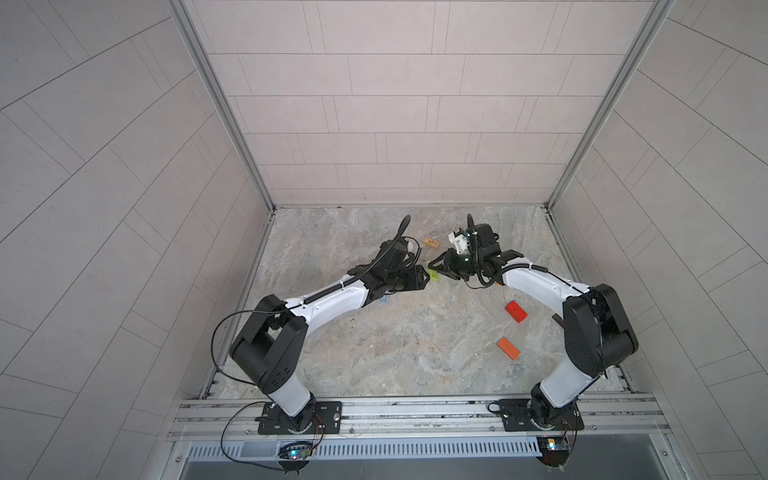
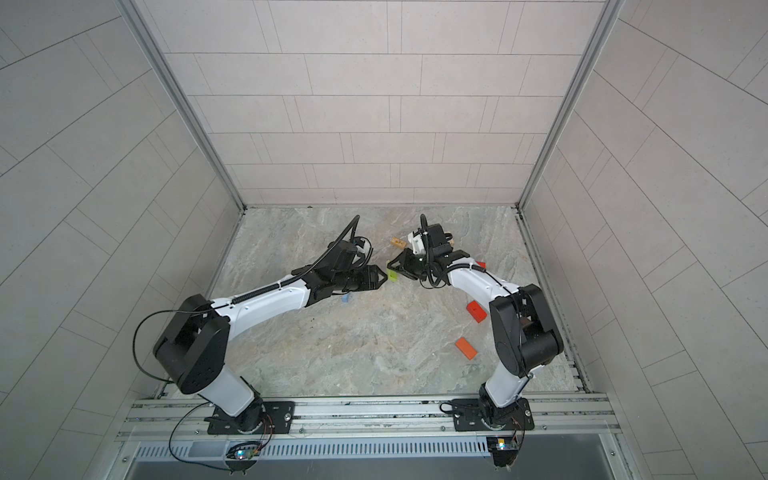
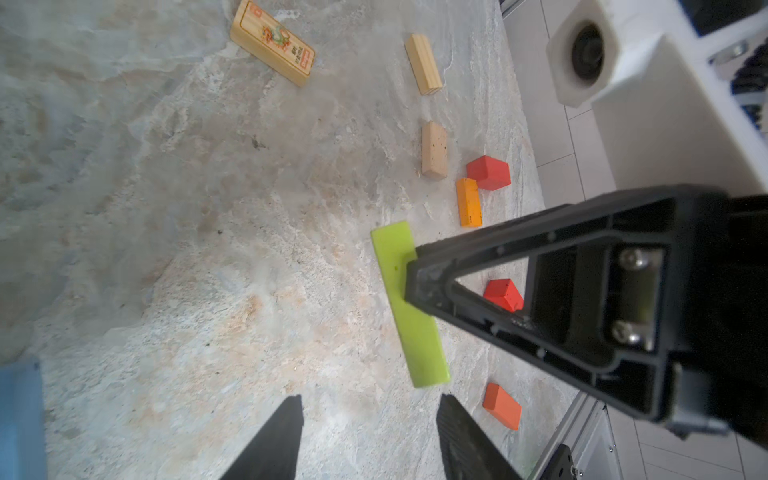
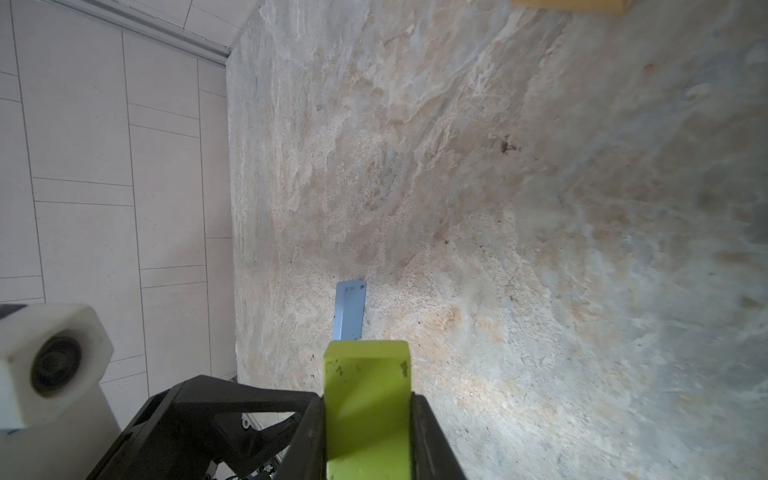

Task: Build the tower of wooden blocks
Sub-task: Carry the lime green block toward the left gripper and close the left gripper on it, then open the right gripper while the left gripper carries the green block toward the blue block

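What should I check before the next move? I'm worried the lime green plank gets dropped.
1. right tool shut on the lime green plank: ok.
2. left tool open: ok.
3. Plank inside the left tool's grasp: not ok, its end sits just ahead of that tool.
4. light blue plank out of the way: ok, it lies flat on the table, apart from the green one.
5. Tower started: not ok, no stack in view.

Left arm [image 1: 332, 297] hides most of blue block [image 1: 384, 300].

Likely a lab: tiled enclosure [image 1: 374, 104], aluminium rail [image 1: 415, 409].
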### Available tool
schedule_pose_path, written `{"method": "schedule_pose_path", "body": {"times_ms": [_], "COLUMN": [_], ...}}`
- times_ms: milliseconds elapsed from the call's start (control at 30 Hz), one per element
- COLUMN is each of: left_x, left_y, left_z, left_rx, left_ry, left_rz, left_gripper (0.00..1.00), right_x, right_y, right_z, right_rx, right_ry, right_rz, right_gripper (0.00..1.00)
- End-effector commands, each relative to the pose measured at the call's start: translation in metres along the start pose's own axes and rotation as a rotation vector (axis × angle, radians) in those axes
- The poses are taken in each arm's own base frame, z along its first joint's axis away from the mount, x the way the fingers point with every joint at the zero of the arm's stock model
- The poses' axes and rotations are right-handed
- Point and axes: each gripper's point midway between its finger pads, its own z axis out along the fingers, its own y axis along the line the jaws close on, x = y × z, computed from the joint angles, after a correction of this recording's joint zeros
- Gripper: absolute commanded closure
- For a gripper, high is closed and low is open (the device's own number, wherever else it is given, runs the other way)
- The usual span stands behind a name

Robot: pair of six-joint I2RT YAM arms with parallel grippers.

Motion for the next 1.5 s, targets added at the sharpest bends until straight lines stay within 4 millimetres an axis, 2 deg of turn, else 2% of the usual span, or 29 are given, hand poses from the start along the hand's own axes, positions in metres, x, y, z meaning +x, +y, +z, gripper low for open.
{"method": "schedule_pose_path", "body": {"times_ms": [0,300,800,1000,1067,1133,1233,1367,1467], "left_x": [-0.018,-0.016,-0.02,-0.017,-0.015,-0.011,-0.003,0.013,0.023], "left_y": [-0.02,-0.015,-0.011,0.001,0.003,0.007,0.017,0.037,0.051], "left_z": [0.003,0.026,0.03,0.027,0.025,0.022,0.016,0.006,-0.003], "left_rx": [0.061,0.066,0.04,-0.019,-0.03,-0.048,-0.092,-0.174,-0.244], "left_ry": [-0.045,-0.023,-0.028,-0.023,-0.025,-0.024,-0.013,0.004,0.005], "left_rz": [0.011,-0.011,-0.018,-0.016,-0.017,-0.019,-0.013,0.01,0.042], "left_gripper": [0.41,0.43,0.74,0.88,0.89,0.89,0.89,0.89,0.89], "right_x": [-0.003,-0.004,0.003,0.004,0.004,0.002,0.001,-0.001,-0.002], "right_y": [0.017,0.021,0.016,0.018,0.018,0.018,0.015,0.011,0.004], "right_z": [-0.007,-0.003,0.001,-0.001,-0.001,-0.001,-0.002,-0.003,-0.005], "right_rx": [-0.053,-0.095,-0.109,-0.112,-0.113,-0.111,-0.096,-0.072,-0.044], "right_ry": [-0.014,-0.01,0.007,0.003,0.001,-0.005,-0.014,-0.033,-0.057], "right_rz": [-0.012,0.003,0.016,0.012,0.01,0.004,-0.005,-0.008,-0.01], "right_gripper": [0.81,0.81,0.81,0.77,0.72,0.57,0.4,0.29,0.27]}}
